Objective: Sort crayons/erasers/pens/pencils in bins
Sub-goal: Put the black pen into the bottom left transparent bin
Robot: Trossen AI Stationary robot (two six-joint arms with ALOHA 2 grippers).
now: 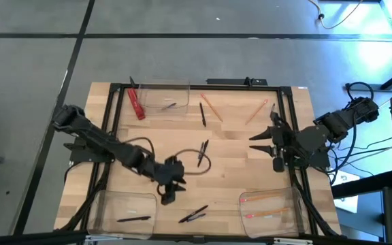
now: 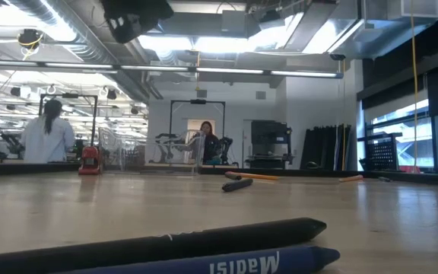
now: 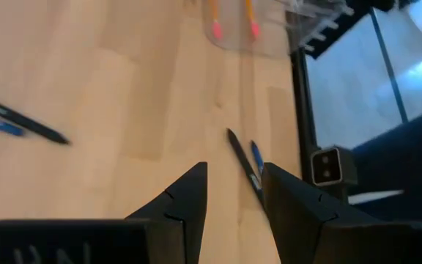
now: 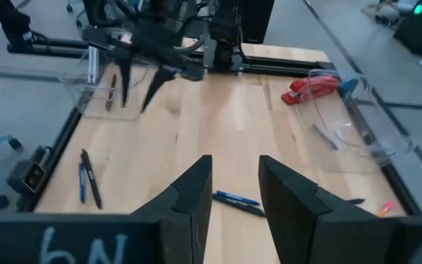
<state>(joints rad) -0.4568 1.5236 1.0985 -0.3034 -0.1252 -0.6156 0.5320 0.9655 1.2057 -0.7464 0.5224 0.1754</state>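
High view: clear rounded plastic bins.

From above you looked straight down on the whole pale wooden table. The low camera sat at table height, very near a black pen and a blue crayon, facing the room. Each wrist camera looked forward past its own dark fingers; both showed that same pair.

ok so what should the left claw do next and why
Probably ease the left claw down onto the black pen just ahead of it, beside a blue crayon: the claw is open and empty, and that pen lies loose on the table.
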